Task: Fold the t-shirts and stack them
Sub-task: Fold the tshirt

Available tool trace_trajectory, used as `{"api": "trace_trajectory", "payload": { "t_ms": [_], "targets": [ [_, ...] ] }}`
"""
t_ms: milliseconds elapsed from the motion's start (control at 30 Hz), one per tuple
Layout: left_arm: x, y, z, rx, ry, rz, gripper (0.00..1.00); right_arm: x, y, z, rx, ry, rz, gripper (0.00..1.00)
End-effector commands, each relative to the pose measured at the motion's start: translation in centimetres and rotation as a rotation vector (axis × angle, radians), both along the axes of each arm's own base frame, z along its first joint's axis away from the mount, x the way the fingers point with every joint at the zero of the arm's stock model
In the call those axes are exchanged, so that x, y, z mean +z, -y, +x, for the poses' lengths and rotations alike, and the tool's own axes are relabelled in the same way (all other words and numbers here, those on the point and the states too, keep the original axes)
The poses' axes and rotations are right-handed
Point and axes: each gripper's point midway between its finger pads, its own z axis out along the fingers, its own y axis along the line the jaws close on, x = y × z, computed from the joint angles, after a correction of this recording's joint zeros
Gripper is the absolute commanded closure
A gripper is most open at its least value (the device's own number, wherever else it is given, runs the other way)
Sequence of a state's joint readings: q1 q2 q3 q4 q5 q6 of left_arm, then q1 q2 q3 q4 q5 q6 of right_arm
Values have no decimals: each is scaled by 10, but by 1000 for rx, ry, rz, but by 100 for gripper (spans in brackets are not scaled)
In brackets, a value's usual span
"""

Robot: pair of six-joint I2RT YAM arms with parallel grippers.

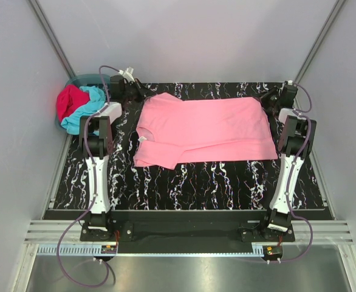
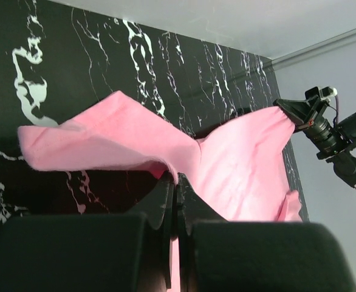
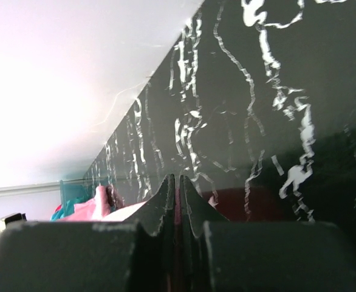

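A light pink t-shirt [image 1: 208, 131] lies spread across the far half of the black marbled table [image 1: 196, 182], its near edge folded over. My left gripper [image 1: 136, 95] is shut on the shirt's far left corner; in the left wrist view the pink cloth [image 2: 239, 164] is pinched between the jaws [image 2: 177, 180] and lifted slightly. My right gripper [image 1: 268, 97] is shut on the far right corner, with a thin strip of pink cloth between its jaws [image 3: 177, 182]. A crimson t-shirt [image 1: 68, 100] and a turquoise t-shirt [image 1: 84, 114] are heaped at the far left.
The teal plastic basket [image 1: 90, 78] holding the two heaped shirts stands on the table's far left corner, next to the left arm. Grey walls close in on the left, right and back. A metal rail runs along the near edge.
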State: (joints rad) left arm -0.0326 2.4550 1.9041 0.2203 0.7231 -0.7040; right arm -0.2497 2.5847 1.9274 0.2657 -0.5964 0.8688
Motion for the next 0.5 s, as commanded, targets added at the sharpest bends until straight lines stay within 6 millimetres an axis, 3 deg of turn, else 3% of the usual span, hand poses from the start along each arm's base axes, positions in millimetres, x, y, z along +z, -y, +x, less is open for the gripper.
{"api": "trace_trajectory", "payload": {
  "t_ms": [0, 300, 367, 433, 467],
  "targets": [
    [77, 4, -10, -37, 182, 1, 100, 88, 2, 1, 13, 171, -37, 100],
    [98, 3, -37, -40, 200, -6, 100, 122, -2, -22, -1, 201, -55, 100],
    [101, 4, -45, -43, 198, -15, 100, 118, -3, -29, -5, 189, -58, 100],
    [104, 4, -50, -39, 196, -19, 100, 128, -3, -35, -12, 200, -69, 100],
    [106, 3, -55, -36, 194, -23, 100, 121, -4, -40, -16, 183, -69, 100]
  ]
}}
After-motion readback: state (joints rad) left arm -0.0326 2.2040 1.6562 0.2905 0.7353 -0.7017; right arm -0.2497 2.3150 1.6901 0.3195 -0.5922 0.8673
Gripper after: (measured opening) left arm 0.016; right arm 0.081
